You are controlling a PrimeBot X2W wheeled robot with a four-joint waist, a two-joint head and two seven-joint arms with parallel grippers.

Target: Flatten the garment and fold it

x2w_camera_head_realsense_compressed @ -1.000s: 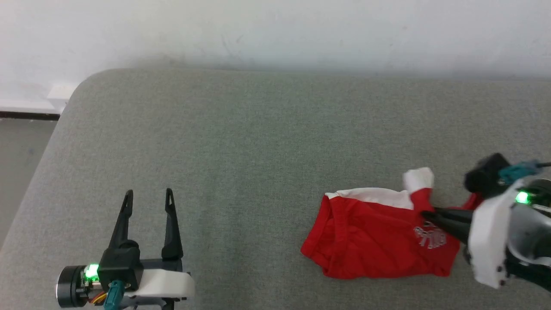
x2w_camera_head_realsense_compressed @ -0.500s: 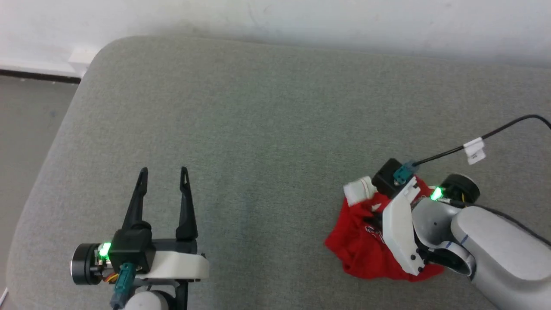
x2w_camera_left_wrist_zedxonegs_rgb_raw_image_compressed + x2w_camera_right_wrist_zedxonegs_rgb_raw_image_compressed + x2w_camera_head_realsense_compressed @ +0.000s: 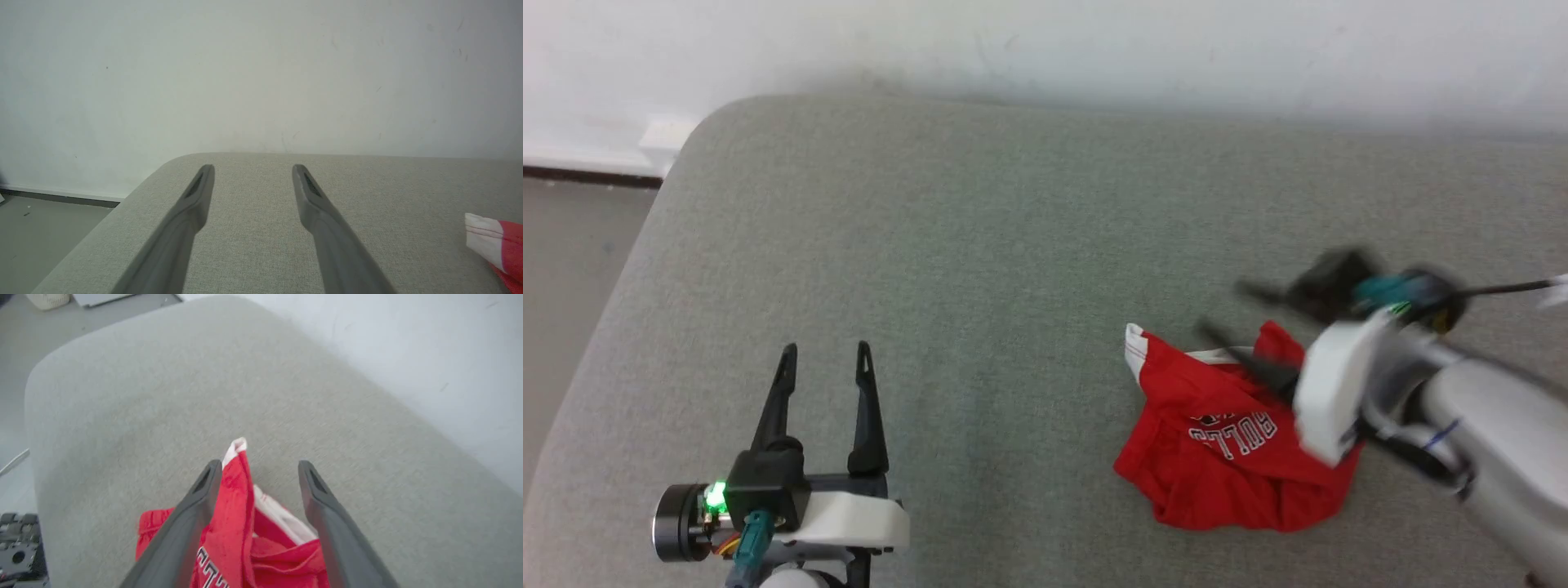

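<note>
Garment (image 3: 1225, 465) is lying crumpled on the right of the grey cushion (image 3: 1013, 245). We are holding our right gripper (image 3: 1217, 306) over it, fingers spread, with a red fold lying against one finger. Our left gripper (image 3: 825, 349) is hovering well apart, fingers also spread.

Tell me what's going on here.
The robot is working on a pair of red shorts that lie crumpled on a grey cushion, not yet flat or folded. Its right gripper is open over the shorts, with a raised ridge of red fabric between its fingers, close against one of them. The left gripper is open too, off to the side over bare cushion, apart from the shorts.
</note>
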